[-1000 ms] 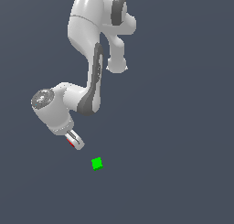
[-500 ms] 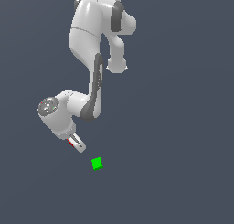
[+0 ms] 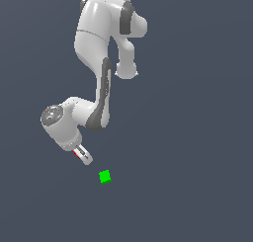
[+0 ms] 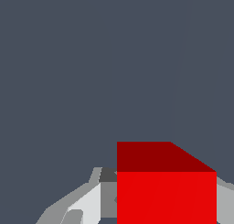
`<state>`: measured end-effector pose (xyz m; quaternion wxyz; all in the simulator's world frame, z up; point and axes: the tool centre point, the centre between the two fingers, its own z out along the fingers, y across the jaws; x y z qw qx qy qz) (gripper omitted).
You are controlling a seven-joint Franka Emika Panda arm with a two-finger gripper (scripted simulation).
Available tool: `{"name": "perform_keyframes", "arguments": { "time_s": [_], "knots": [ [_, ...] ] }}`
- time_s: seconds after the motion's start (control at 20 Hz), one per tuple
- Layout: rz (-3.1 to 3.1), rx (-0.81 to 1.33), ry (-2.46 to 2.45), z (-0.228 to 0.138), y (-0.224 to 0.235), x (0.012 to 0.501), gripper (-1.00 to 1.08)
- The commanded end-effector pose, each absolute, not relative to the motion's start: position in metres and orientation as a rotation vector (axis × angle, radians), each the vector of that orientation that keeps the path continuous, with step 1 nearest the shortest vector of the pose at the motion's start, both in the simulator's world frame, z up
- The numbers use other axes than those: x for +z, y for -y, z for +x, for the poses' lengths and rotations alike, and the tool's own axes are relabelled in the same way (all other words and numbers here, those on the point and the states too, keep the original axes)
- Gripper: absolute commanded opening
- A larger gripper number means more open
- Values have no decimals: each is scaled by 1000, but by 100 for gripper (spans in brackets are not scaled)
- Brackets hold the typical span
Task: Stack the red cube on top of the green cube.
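Observation:
The red cube [image 4: 166,191] fills the space between my fingers in the wrist view, and only a thin red sliver [image 3: 76,154] of it shows beside the fingers in the exterior view. My gripper [image 3: 83,156] is shut on it, and it still rests on the floor. The green cube [image 3: 105,177] lies on the grey floor, a short way toward the exterior view's right and lower than the gripper. The green cube does not appear in the wrist view.
The white arm [image 3: 101,48] rises over the upper middle of the exterior view. A plain dark grey floor [image 3: 197,162] lies all around.
The arm has lowered the gripper onto the red cube, which has stayed in its place. The green cube has not moved.

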<state>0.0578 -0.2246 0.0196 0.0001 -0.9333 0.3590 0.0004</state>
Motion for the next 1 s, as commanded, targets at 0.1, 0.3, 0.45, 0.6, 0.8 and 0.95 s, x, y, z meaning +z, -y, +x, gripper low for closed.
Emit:
{"name": "perform_keyframes", "arguments": {
  "time_s": [0.1, 0.3, 0.45, 0.6, 0.8, 0.95],
  "knots": [
    [-2932, 1, -1128, 58, 224, 20, -100],
    [-2932, 1, -1128, 57, 224, 27, -100],
    [-2932, 1, -1128, 57, 224, 40, -100],
    [-2932, 1, -1128, 57, 224, 60, -100],
    [-2932, 1, -1128, 56, 224, 90, -100],
    [-2931, 0, -1128, 56, 224, 107, -100]
  ]
}}
